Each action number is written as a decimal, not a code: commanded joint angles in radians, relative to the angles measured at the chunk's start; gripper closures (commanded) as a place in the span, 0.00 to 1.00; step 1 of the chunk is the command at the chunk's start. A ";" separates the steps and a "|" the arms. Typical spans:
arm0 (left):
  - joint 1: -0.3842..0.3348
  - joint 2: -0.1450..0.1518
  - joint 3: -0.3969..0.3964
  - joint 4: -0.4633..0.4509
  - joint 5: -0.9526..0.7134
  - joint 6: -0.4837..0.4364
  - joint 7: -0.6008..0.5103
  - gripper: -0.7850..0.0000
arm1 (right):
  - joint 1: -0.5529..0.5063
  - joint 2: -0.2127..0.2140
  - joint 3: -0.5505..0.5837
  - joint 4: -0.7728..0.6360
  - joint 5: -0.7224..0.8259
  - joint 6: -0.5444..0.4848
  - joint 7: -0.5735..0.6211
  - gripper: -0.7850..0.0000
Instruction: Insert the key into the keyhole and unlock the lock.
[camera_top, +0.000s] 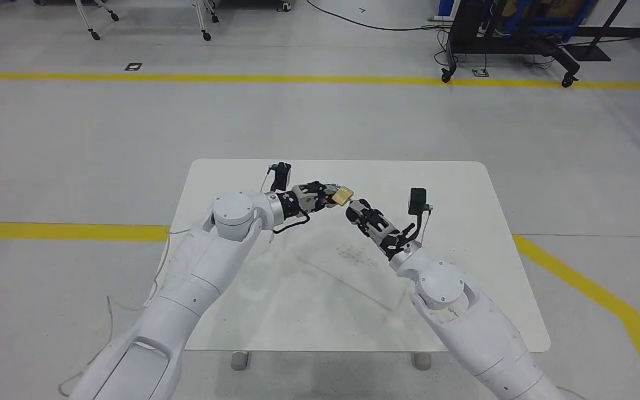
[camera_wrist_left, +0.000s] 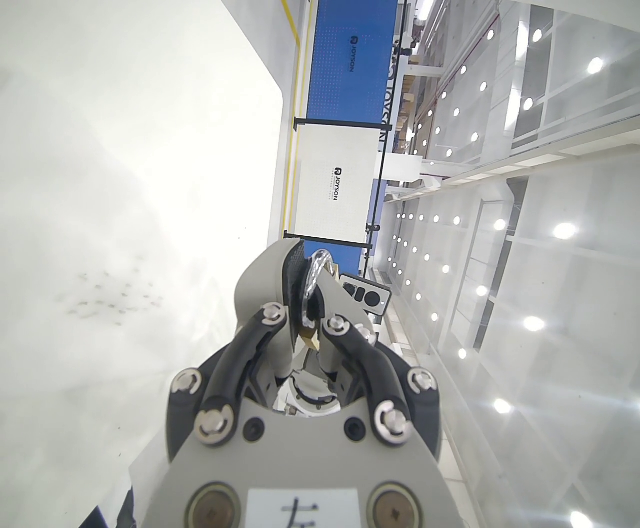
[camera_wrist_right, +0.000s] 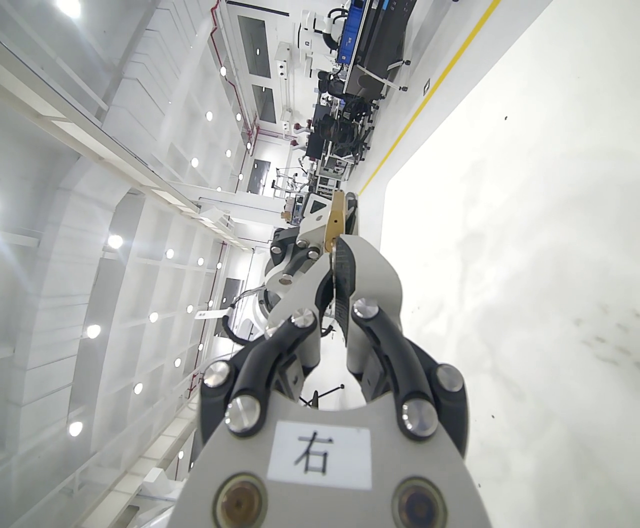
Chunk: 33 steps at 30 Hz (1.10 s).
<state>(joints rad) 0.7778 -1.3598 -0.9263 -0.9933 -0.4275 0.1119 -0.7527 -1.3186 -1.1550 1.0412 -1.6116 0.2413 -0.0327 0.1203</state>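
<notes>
both arms meet above the middle of the white bench (camera_top: 455, 195), well off its surface; the left hand (camera_top: 318, 195) is clamped on the brass padlock (camera_top: 342, 194), its pads pressed against the silver shackle (camera_wrist_left: 314, 282) with a corner of the brass body showing just behind them; the padlock's free end faces the right hand (camera_top: 357, 212), which is just beside it; the right hand is clamped on the key (camera_wrist_right: 331, 282), a thin metal blade seen edge-on between the two pads; the key's tip reaches the near end of the brass body, but whether it sits in the keyhole cannot be told; each wrist housing carries a small white label (camera_wrist_left: 302, 506) printed with one dark character, the right arm's label (camera_wrist_right: 320, 454) likewise; in the room behind, the left wrist view shows a white banner (camera_wrist_left: 332, 190) and a blue banner (camera_wrist_left: 350, 60), each with a small line of print on it.
</notes>
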 joint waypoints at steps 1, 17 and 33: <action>-0.003 0.000 0.002 0.002 0.014 -0.003 -0.008 1.00 | 0.000 -0.001 0.002 -0.002 -0.009 0.007 0.002 1.00; -0.003 -0.006 -0.006 0.013 0.011 -0.014 -0.033 1.00 | -0.019 -0.013 0.033 -0.017 -0.013 0.012 0.030 0.00; -0.004 -0.011 -0.022 0.022 0.005 -0.031 -0.040 1.00 | -0.036 -0.012 0.050 -0.032 0.028 0.000 0.061 0.00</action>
<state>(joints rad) 0.7735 -1.3706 -0.9467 -0.9711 -0.4246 0.0843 -0.7927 -1.3472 -1.1677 1.0814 -1.6376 0.2472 -0.0262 0.1673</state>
